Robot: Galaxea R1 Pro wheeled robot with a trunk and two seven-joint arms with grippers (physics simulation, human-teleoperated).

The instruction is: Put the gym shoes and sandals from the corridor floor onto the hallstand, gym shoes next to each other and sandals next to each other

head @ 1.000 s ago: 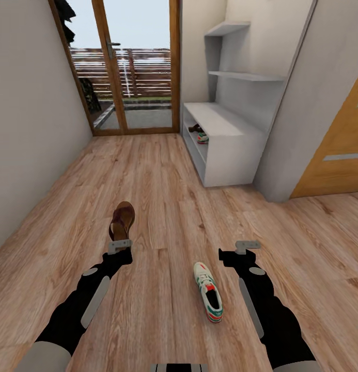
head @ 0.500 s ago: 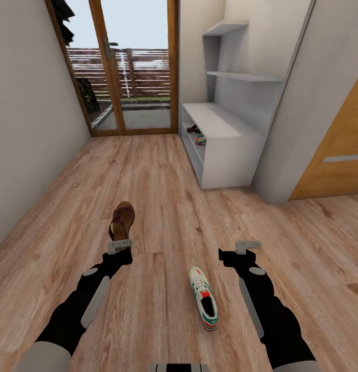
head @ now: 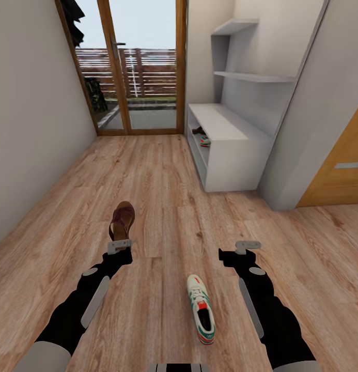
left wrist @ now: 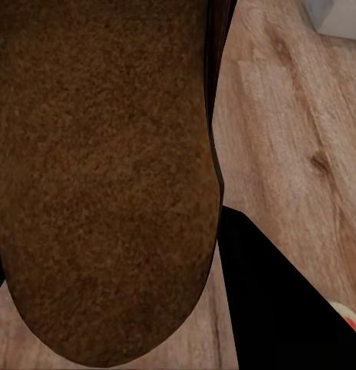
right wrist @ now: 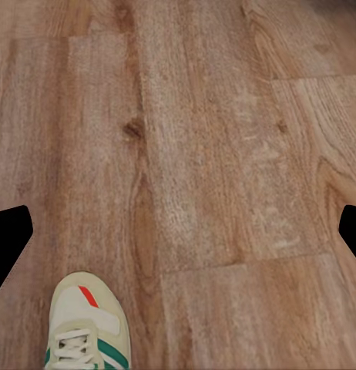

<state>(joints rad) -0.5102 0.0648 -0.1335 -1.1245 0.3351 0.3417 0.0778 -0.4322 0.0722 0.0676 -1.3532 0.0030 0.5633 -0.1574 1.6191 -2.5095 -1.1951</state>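
One brown sandal [head: 122, 221] sticks out forward from my left gripper [head: 120, 245], which is shut on it above the corridor floor [head: 163, 175]. Its brown sole [left wrist: 109, 169] takes up most of the left wrist view. One white gym shoe [head: 200, 309] with green stripes lies on the floor between my arms, nearer the right one; its toe [right wrist: 85, 324] appears in the right wrist view. My right gripper [head: 247, 247] is open and empty over bare planks. The white hallstand [head: 228, 150] stands ahead on the right, with a second sandal [head: 197, 130] and gym shoe [head: 204, 140] on a lower shelf.
A glazed wooden door [head: 142, 67] closes the corridor's far end. A plain wall [head: 29, 129] runs along the left. A grey wall corner [head: 308, 129] and an orange wooden door [head: 339, 170] lie to the right of the hallstand.
The whole view has shifted: the gym shoe on the floor now appears lower and more to the left, the hallstand slightly more to the right. The sandal keeps its place at my left gripper.
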